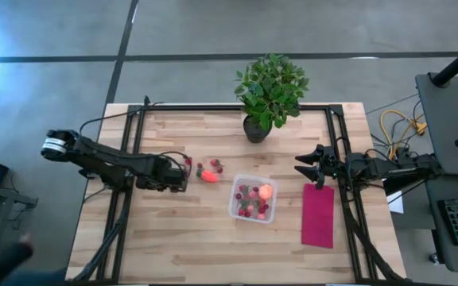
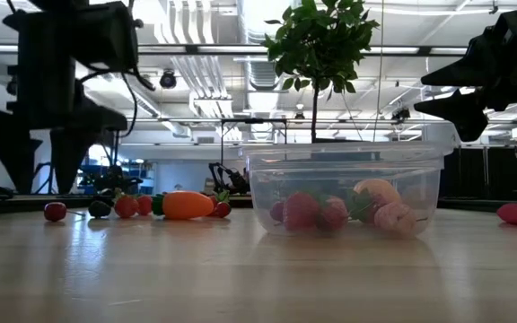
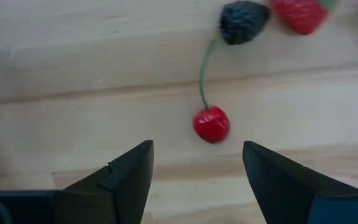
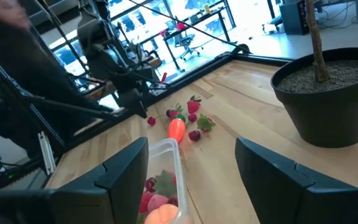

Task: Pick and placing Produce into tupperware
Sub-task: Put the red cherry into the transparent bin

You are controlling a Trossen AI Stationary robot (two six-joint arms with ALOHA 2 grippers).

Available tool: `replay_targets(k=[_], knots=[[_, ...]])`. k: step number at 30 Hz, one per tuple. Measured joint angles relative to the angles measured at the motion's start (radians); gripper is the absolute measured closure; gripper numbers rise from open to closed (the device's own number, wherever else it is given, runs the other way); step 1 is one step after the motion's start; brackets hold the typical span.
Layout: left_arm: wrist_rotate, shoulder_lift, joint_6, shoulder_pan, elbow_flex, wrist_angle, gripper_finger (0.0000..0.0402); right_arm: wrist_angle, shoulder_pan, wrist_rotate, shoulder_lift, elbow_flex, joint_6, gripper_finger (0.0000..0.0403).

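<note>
Over the table's left side, the left gripper (image 3: 194, 171) hangs low, fingers spread, a cherry (image 3: 211, 124) between them — untouched. Tupperware (image 1: 253, 199) sits mid-table; right gripper (image 1: 310, 166) waits, spread.

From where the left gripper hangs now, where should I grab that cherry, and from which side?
Take the cherry by its round red body, coming straight down from above. It lies loose on the table, its thin green stem running away toward the dark berry, so the stem is probably too slim to pinch. The left gripper is open with the fruit just ahead of its gap; nudge forward, then lower and close.
</note>
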Motion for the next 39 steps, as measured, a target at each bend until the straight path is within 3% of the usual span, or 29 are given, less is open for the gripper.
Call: replay_targets(k=[17, 34, 37, 39], knots=[[-0.028, 0.157, 0.06, 0.018, -0.029, 0.132, 0.0172, 0.0, 0.0, 0.0, -0.001, 0.0, 0.0, 0.017], [-0.042, 0.149, 0.116, 0.018, 0.016, 0.142, 0.0328, 0.0, 0.0, 0.0, 0.0, 0.0, 0.0, 0.017], [-0.085, 0.135, 0.215, 0.015, 0.079, 0.165, 0.0333, 0.0, 0.0, 0.0, 0.0, 0.0, 0.0, 0.017], [-0.111, 0.128, 0.361, 0.015, 0.138, 0.278, 0.0332, 0.0, 0.0, 0.0, 0.0, 0.0, 0.0, 0.017]])
